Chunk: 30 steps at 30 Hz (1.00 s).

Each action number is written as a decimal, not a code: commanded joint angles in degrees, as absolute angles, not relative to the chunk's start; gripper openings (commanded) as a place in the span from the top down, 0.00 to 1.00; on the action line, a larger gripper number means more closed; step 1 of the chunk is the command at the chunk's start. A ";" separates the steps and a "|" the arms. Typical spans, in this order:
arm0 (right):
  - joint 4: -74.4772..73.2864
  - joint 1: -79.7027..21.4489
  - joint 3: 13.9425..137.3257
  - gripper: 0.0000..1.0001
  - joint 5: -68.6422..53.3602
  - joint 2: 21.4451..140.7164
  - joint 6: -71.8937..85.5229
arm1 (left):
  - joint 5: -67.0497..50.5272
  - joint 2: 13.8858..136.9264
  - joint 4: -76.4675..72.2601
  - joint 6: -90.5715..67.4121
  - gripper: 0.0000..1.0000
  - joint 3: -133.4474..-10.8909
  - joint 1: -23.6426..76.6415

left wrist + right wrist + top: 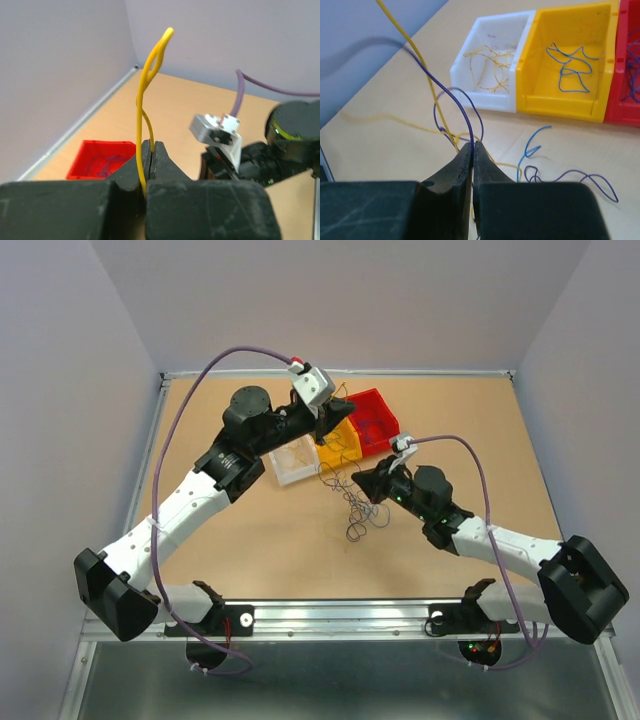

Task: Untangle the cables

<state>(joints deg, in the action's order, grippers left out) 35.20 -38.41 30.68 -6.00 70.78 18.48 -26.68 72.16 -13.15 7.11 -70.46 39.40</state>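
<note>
A tangle of thin cables [355,502] lies on the table in front of three bins. My left gripper [151,146] is shut on a yellow wire [146,85], raised above the bins [325,430]; the wire loops up past the jaws. My right gripper [472,146] is shut on a dark purple wire [451,95] well above the table beside the tangle [368,483]. A yellow wire [415,50] crosses the purple one and runs up out of view. A loose blue wire [532,145] and another purple wire [570,176] lie to the right.
A white bin [492,65] holds yellow wires, a yellow bin [570,65] holds blue wires, and a red bin [630,60] holds purple wires; the red bin also shows in the left wrist view [102,159]. Grey walls enclose the table [250,550].
</note>
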 commanded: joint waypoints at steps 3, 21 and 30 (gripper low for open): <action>35.86 -38.85 24.97 0.98 -1.50 68.47 23.72 | -19.34 71.72 -11.60 10.72 1.00 -82.08 39.46; 24.80 -38.94 13.63 0.89 6.76 51.79 30.67 | -18.20 74.00 -8.79 8.79 1.00 -90.62 39.55; 20.39 -38.85 12.66 0.59 8.96 46.23 31.73 | -12.75 75.06 -11.16 9.85 1.00 -85.44 37.80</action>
